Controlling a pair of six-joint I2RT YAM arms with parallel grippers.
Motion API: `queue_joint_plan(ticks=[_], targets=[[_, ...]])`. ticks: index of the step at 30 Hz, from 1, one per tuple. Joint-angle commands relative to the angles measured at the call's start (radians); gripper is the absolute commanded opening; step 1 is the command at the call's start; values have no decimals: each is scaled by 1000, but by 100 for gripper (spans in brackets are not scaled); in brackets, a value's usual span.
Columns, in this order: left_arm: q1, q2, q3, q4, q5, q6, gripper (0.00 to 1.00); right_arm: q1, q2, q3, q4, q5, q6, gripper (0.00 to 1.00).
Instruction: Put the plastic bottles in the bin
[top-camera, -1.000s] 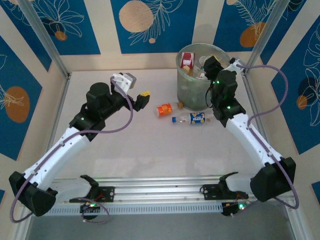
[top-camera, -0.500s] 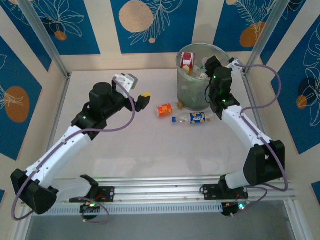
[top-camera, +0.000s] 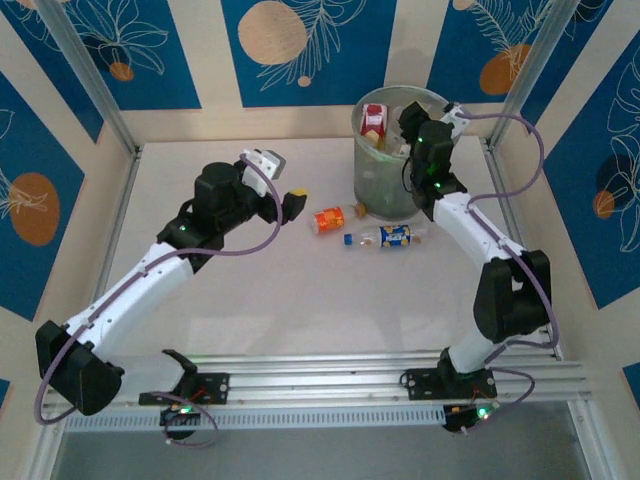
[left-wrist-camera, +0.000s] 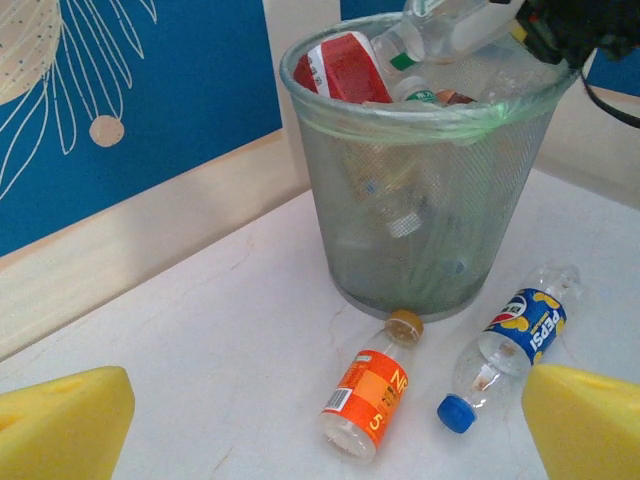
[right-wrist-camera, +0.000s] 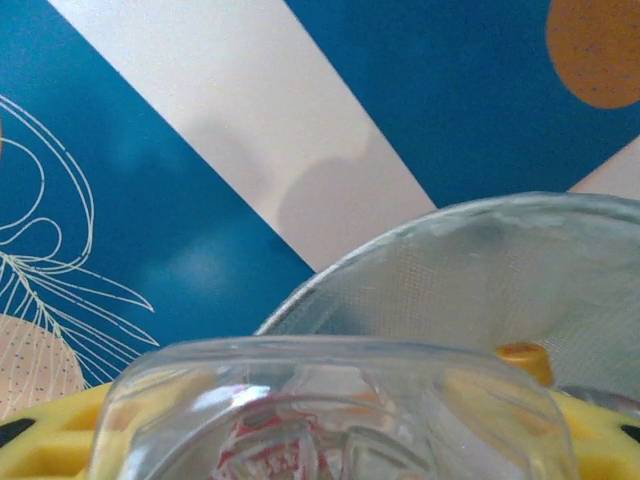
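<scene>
Blue leaf-patterned panels back a pale desk (top-camera: 300, 300), with the bin (top-camera: 385, 185) at its far right. The right pincer (top-camera: 411, 120), jaws partly closed, grips a clear bottle (left-wrist-camera: 450, 25) tilted over the right side of the bin's mouth. The left pincer (top-camera: 292, 200) hangs wide open and empty, facing an orange bottle (top-camera: 328, 219) and a Pepsi bottle (top-camera: 393, 236) on the desk just before the bin. The bin looks nearly full: a red carton (top-camera: 373, 120) pokes above its rim. Let go here, the clear bottle could land on that heap and roll back out, or clip the rim. Its cap and label are unclear, it hides the drop spot from the right wrist, and the mesh wall blurs the pile's height.
</scene>
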Motion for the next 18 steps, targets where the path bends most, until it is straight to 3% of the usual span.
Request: queue_joint_plan(ticks=[1, 3, 11, 13, 18], targets=[[1, -2, 8, -1, 8, -8, 100, 9, 47, 96, -26, -11, -50, 52], [2, -2, 6, 0, 9, -10, 99, 14, 63, 126, -57, 0, -80, 57], [2, 5, 7, 6, 20, -14, 99, 59, 118, 229, -104, 78, -375, 57], [2, 4, 8, 6, 19, -16, 100, 65, 141, 266, -122, 80, -438, 64], [2, 2, 8, 2, 16, -16, 99, 61, 198, 347, -196, 89, -494, 69]])
